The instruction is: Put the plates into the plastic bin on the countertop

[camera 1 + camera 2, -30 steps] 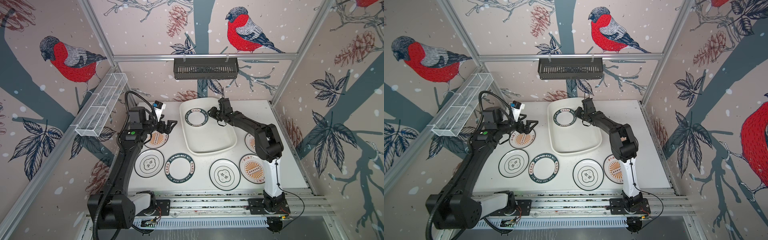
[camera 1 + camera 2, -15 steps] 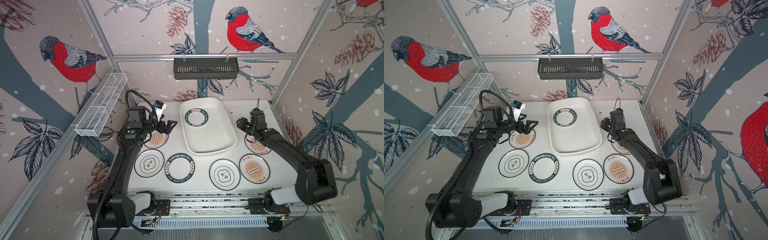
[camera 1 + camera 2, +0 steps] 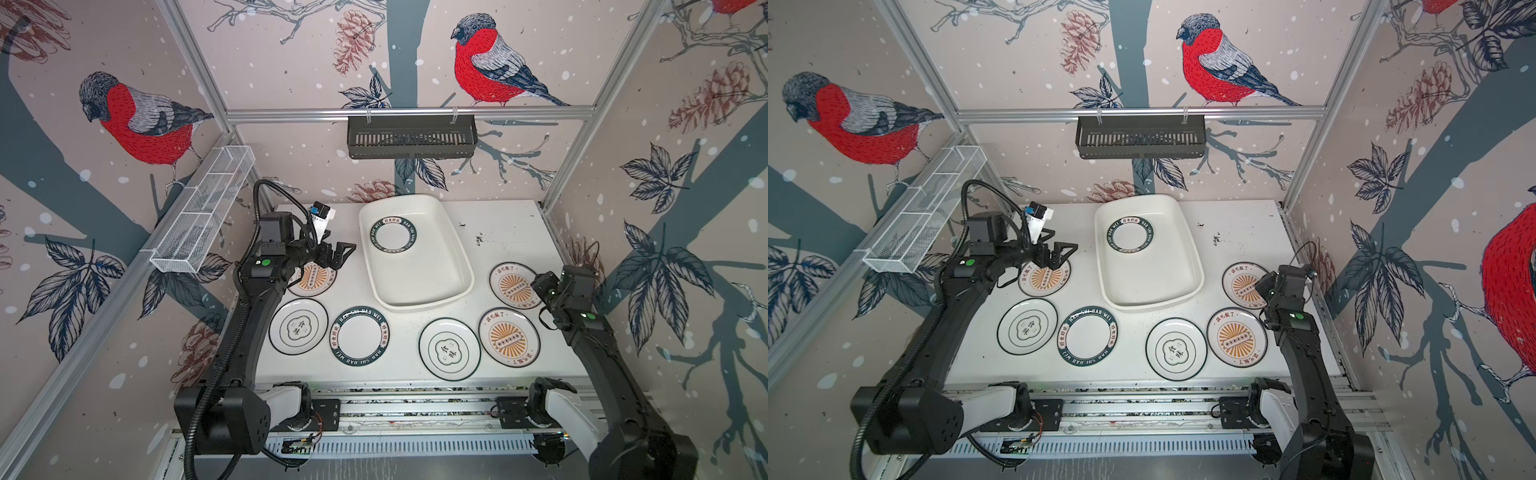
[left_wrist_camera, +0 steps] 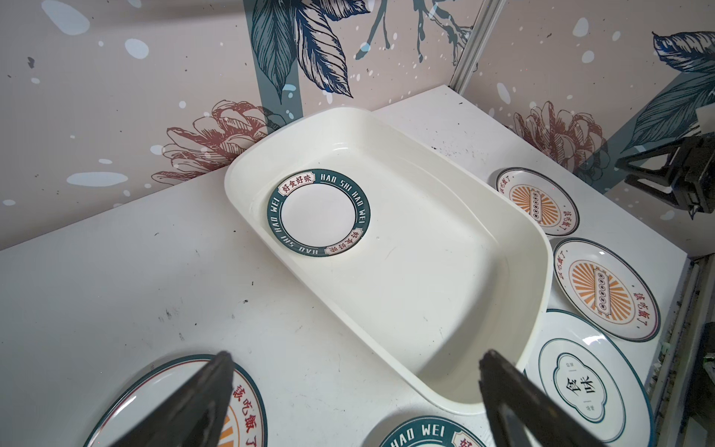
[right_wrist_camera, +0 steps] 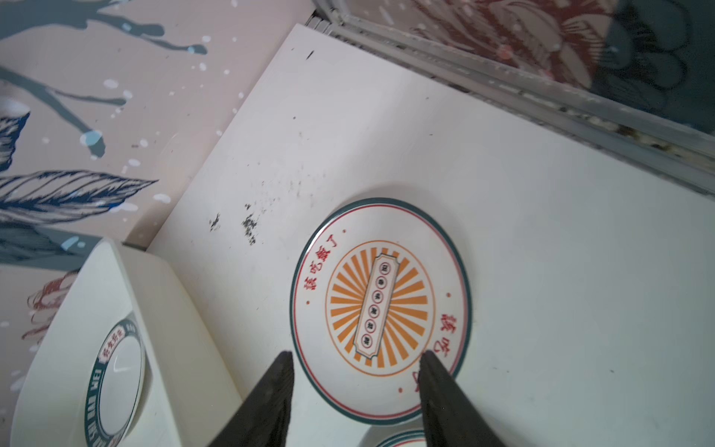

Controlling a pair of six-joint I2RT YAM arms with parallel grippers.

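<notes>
I'd have the right tool (image 5: pixel 356 354), part-open and empty, straddle that sunburst plate's (image 5: pixel 381 305) rim before pinching; left tool (image 4: pixel 356 353) gapes empty.

Speckled countertop (image 3: pixel 498 232) (bin (image 3: pixel 419 278), six plates (image 3: pixel 360 343))

A: Which colours has the round white sunburst plate (image 5: pixel 381 309) at the tips of the right gripper's (image 5: pixel 356 354) black jaws?
B: Orange rays in the centre, red characters around them, a thin red ring and a dark-green edge line.
A: And the round white lettered plate (image 4: pixel 318 212) in the cream-white rectangular plastic bin (image 4: pixel 445 294), beyond the left gripper's (image 4: pixel 356 353) black jaws?
B: A broad dark-green band with white letters and red-on-white panels; its middle is plain white.
A: The flat white countertop (image 5: pixel 541 232) beside the right jaws?
B: White, flecked with small dark specks.
</notes>
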